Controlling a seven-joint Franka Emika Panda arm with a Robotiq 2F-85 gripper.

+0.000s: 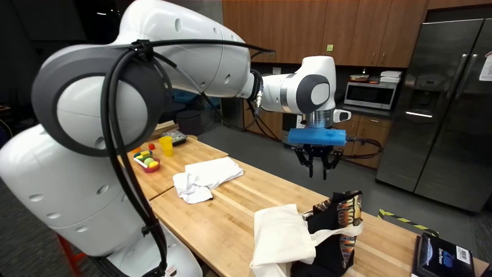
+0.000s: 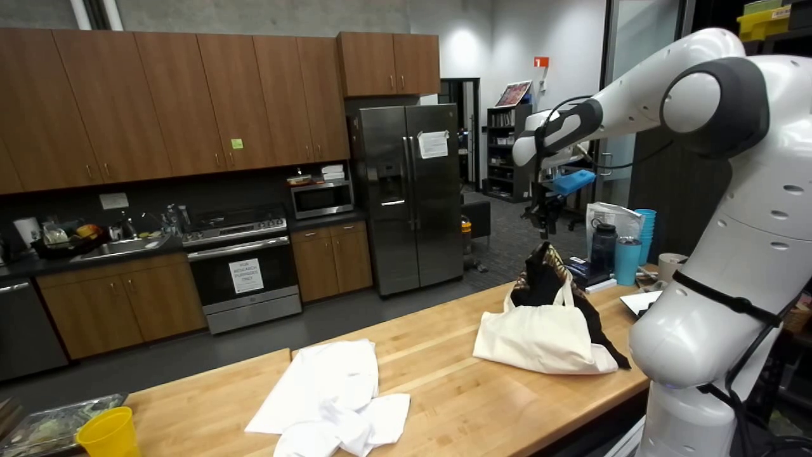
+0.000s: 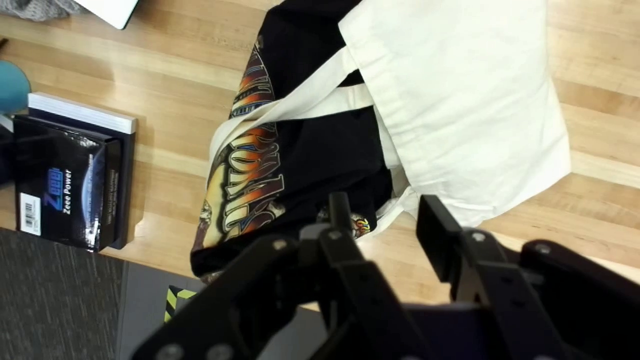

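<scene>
My gripper (image 1: 318,176) hangs in the air above the table's far edge, its jaws parted with nothing between them. In the wrist view the gripper (image 3: 384,212) shows a gap with black cloth, a cream strap and some wood behind it. Below it lies a black cloth (image 3: 330,155) with flame-coloured lettering, rumpled and peaked up in both exterior views. A cream tote bag (image 3: 460,100) lies flat beside the cloth, and its strap (image 3: 300,102) loops across the black fabric. From an exterior view the fingertips stand just over the cloth's peak (image 2: 542,254), apparently apart from it. No contact shows.
A white cloth (image 1: 209,175) lies further along the wooden table (image 1: 226,196). Black boxes (image 3: 65,180) sit near the table edge beside the black cloth. A dark bottle (image 2: 602,251) and blue cups (image 2: 628,260) stand behind. A yellow cup (image 1: 166,146) and bowls (image 1: 152,166) are at the opposite end.
</scene>
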